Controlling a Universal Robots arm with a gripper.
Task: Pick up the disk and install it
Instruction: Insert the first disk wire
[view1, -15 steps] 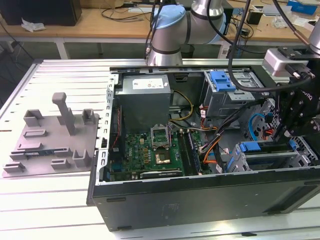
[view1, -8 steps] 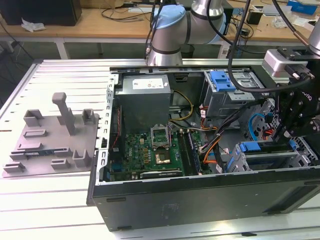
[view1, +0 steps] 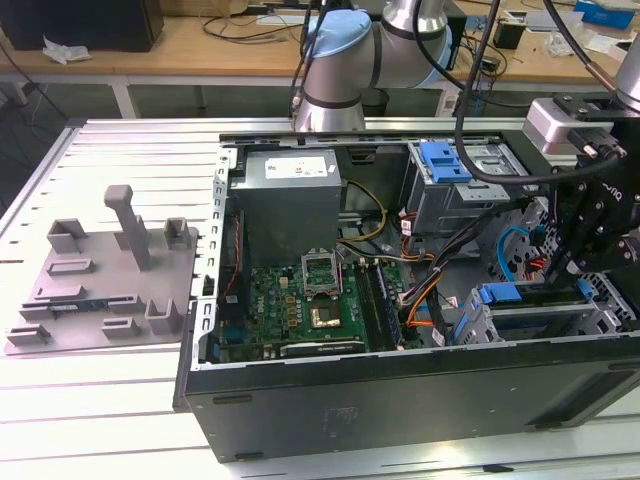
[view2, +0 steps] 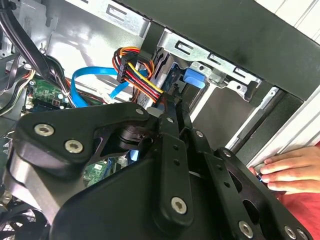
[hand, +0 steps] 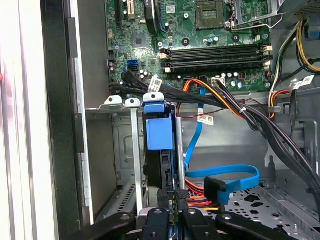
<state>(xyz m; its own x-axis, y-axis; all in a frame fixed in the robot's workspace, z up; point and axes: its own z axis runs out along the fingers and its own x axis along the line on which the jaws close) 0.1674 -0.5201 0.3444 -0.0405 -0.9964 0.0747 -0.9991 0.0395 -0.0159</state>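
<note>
- Disk (hand: 160, 132) stands on edge in a slot of the drive cage (hand: 134, 150), inside the computer case (view1: 400, 400) at the exterior view's right.
- Its long axis runs straight away from the hand (hand: 170, 196), blue bracket end farthest off. The hand sits right at the near edge and, by my judgement, is closed on it.
- In the second wrist view, a person's fingers (view2: 282, 167) rest by the case's outer edge. The exterior view shows the 1 arm reaching over the case.
</note>
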